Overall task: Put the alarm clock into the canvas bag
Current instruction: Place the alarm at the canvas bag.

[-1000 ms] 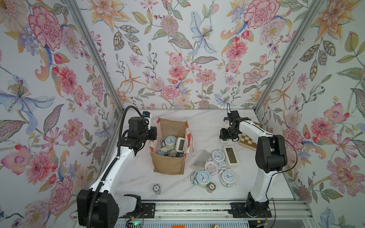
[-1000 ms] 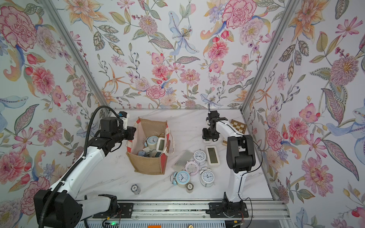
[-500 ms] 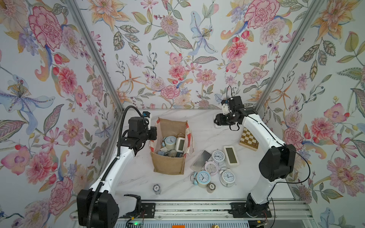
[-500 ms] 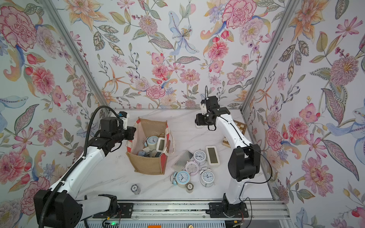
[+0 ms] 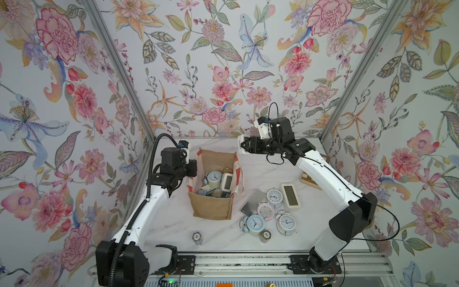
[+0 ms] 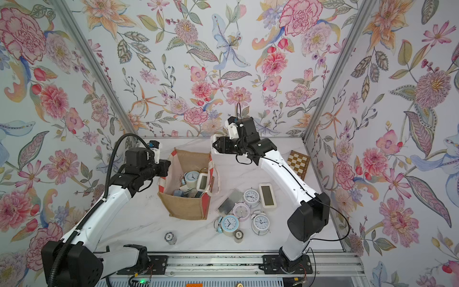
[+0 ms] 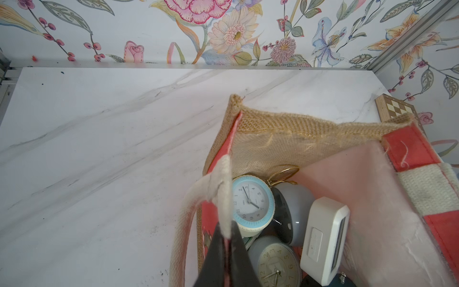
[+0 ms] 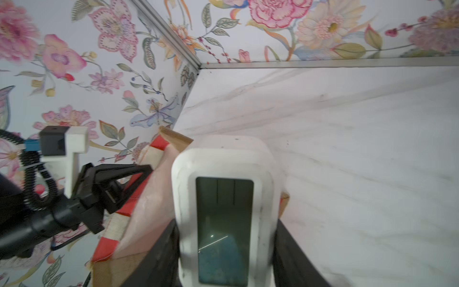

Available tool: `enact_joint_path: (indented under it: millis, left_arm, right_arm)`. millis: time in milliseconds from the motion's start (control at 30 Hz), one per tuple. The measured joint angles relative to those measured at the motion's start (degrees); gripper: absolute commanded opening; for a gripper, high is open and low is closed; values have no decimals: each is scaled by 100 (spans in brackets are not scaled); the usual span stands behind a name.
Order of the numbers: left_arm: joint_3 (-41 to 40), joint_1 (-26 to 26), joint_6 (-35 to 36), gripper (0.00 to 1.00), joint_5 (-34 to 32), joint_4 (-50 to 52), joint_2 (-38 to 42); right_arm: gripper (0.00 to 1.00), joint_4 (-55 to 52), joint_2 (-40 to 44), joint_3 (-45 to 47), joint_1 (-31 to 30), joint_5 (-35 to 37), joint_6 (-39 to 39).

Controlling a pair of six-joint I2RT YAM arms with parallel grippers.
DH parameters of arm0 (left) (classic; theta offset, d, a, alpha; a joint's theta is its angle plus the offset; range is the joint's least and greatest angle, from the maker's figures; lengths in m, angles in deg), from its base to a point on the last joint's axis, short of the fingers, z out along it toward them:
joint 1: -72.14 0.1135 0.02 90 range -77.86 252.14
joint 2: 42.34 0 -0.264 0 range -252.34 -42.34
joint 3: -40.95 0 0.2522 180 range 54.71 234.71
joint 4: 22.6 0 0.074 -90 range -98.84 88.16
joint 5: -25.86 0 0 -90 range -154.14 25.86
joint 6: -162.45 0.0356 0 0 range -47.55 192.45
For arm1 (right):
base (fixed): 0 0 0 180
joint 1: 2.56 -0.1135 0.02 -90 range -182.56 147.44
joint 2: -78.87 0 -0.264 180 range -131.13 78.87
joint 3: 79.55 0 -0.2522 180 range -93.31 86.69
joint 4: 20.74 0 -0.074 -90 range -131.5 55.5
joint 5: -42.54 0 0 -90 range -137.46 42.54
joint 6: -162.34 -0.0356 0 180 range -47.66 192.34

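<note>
Where both top views look down on the cell, the canvas bag stands upright on the marble table, mouth open, with several clocks already inside. The left gripper sits at the bag's left rim; from above I cannot tell how its jaws stand. The right gripper points toward the bag and carries a white digital alarm clock. That clock sits just beyond the bag's far right corner, not inside it. Right of the bag lies a cluster on the table: a blue round clock, a pink clock, a white bell clock, a second digital clock and a metal plate. A chessboard lies near the right wall.

Left wrist view: the jaws are closed tight and pinch the bag's white webbing handle at the rim. Inside the bag, a blue-rimmed clock, a grey clock and a white rectangular clock lean together.

Right wrist view: the two fingers clamp the alarm clock by its long sides, with its dark display toward the camera. The jaws stand partly apart, at the clock's width. The bag's striped panel and pale lining show just behind the clock.
</note>
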Motion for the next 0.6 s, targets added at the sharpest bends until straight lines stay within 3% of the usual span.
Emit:
enact_joint_path:
  millis: [233,600]
  left_arm:
    - [0,0,2,7,20,-2,0]
    - [-44,0,-17,8,42,-76,0]
  right_arm:
    - [35,1115,-59,271,-616,-243,-1051]
    - [37,1766,-935,210,-1370,-72,-1810]
